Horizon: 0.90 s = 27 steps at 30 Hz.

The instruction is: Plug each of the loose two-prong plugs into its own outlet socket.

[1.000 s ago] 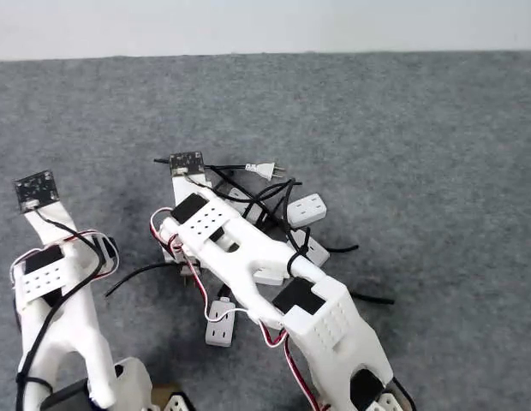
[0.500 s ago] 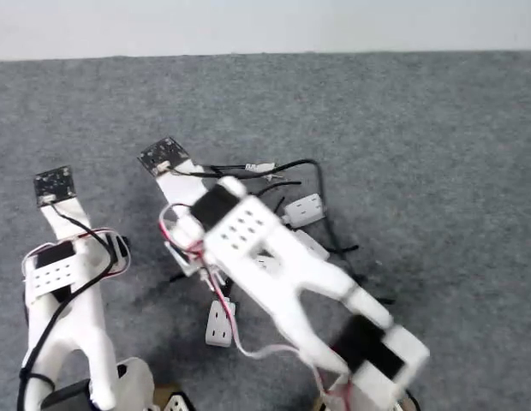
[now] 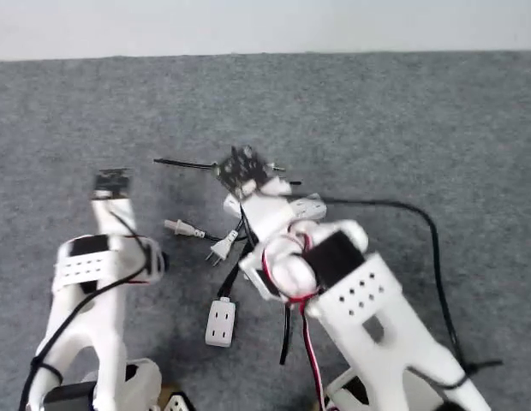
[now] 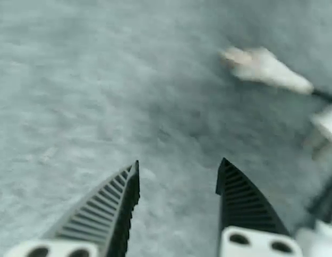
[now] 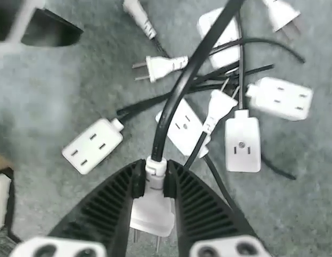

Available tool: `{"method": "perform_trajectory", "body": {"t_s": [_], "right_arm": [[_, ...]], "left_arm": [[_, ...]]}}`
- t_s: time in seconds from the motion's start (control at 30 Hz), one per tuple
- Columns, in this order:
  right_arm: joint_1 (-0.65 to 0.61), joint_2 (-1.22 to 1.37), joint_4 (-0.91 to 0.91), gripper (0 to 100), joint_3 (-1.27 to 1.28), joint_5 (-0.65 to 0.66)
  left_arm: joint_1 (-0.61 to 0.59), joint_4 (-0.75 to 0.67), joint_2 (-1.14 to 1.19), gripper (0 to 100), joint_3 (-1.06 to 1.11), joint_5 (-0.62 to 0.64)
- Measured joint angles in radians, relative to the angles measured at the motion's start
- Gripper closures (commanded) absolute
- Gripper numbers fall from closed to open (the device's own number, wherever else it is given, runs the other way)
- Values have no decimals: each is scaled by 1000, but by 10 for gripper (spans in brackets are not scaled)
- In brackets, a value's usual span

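Note:
My right gripper [image 5: 154, 167] is shut on a white two-prong plug [image 5: 152, 211], prongs pointing back toward the wrist. Its black cord [image 5: 193, 59] runs away over the pile. Below lie several white outlet blocks: a three-slot one [image 5: 92, 145], a single one [image 5: 242, 144] and another [image 5: 278, 97]. A loose plug [image 5: 163, 65] lies among the cords. My left gripper [image 4: 179, 163] hangs open over bare carpet, a blurred white plug [image 4: 265, 67] lying beyond it. Two loose plugs [image 3: 181, 228] [image 3: 221, 248] lie between the arms.
One outlet block [image 3: 220, 323] lies apart near the front, another [image 3: 308, 208] beside the right arm [image 3: 368, 308]. Tangled black cords cross the pile. The grey carpet [image 3: 437, 120] stretches open at the back and right. The left arm [image 3: 90, 274] stands at the left.
The right arm has swung right and drawn its own black cable out into a wide loop; plugs and outlets in the pile shifted. The left arm has moved right, toward the pile.

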Motion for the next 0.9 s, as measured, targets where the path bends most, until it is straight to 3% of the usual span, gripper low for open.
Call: {"method": "perform_trajectory", "body": {"t_s": [0.27,0.5,0.77,0.9], "right_arm": [[61,-126,-339,991,422,-31],[71,-143,-376,991,436,-34],[71,-143,-376,991,436,-34],[86,-143,-376,991,436,-34]], "left_arm": [[238,17,0,776,69,-6],[322,55,-21,774,71,0],[387,166,-362,771,146,114],[402,167,-384,771,186,146]]}}
